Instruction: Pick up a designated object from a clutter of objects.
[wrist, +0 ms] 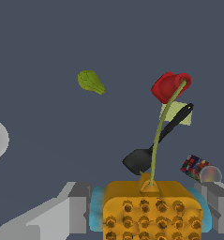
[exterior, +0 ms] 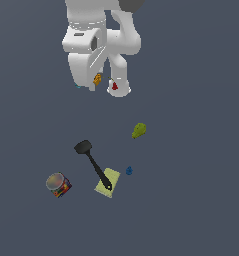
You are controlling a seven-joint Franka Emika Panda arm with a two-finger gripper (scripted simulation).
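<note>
As far as I can judge from the 2 views, the main part of the task is already done. In the wrist view the designated object (wrist: 151, 208), an orange-yellow lump with dark speckles and a thin green stem, sits between the 2 grey fingers (wrist: 78, 211) of the gripper (wrist: 148, 213), with cyan showing at both of its edges where the pads meet it. So I read the jaws as closed on it.

In the exterior view the same orange lump (exterior: 97, 79) appears small under the white arm (exterior: 98, 45), at the gripper. It looks raised above the desk (exterior: 191, 200), but I cannot tell this for sure from that angle.

The remaining clutter lies well apart from the gripper: the black spatula (exterior: 92, 163) with its handle over the pale yellow sponge (exterior: 109, 183), the multicoloured can (exterior: 58, 184), the yellow-green pear shape (exterior: 138, 130), and 1 small blue piece (exterior: 129, 170).

What is left, I think, is only to hold the object securely in the air.
</note>
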